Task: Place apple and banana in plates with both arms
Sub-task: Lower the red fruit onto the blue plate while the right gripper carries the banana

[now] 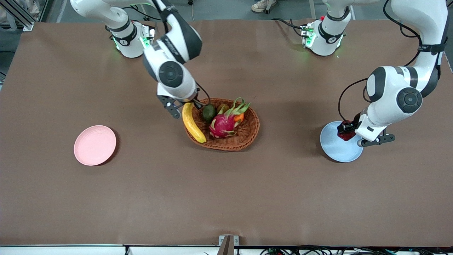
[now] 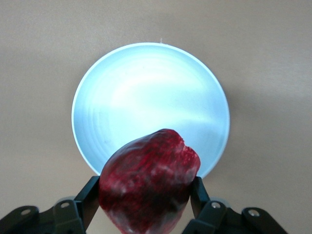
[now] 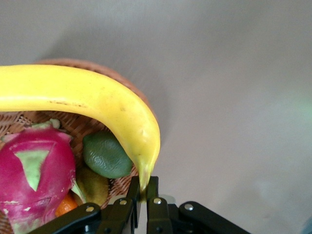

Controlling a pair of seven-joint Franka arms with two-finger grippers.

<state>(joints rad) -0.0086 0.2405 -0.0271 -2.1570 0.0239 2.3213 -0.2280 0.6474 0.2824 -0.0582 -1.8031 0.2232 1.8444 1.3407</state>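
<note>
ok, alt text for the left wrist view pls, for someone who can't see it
The left gripper holds a dark red apple between its two fingers, over the rim of a light blue plate. The plate is bare and lies on a brown table.

dark red apple (image 2: 148, 183), yellow banana (image 1: 191, 123), pale pink plate (image 1: 94, 145), light blue plate (image 1: 336, 148), brown wicker basket (image 1: 244, 136)

Counted on the surface (image 1: 226, 198): two plates, one pink (image 1: 95, 145) and one blue (image 1: 336, 147); one wicker basket (image 1: 244, 138); one banana (image 1: 192, 123); one apple (image 1: 345, 130); one dragon fruit (image 1: 223, 124); one green fruit (image 1: 208, 113); one yellowish-brown fruit; one orange fruit (image 1: 239, 117). Two arms, each with one gripper: left gripper (image 1: 348, 136), right gripper (image 1: 186, 106).
</note>
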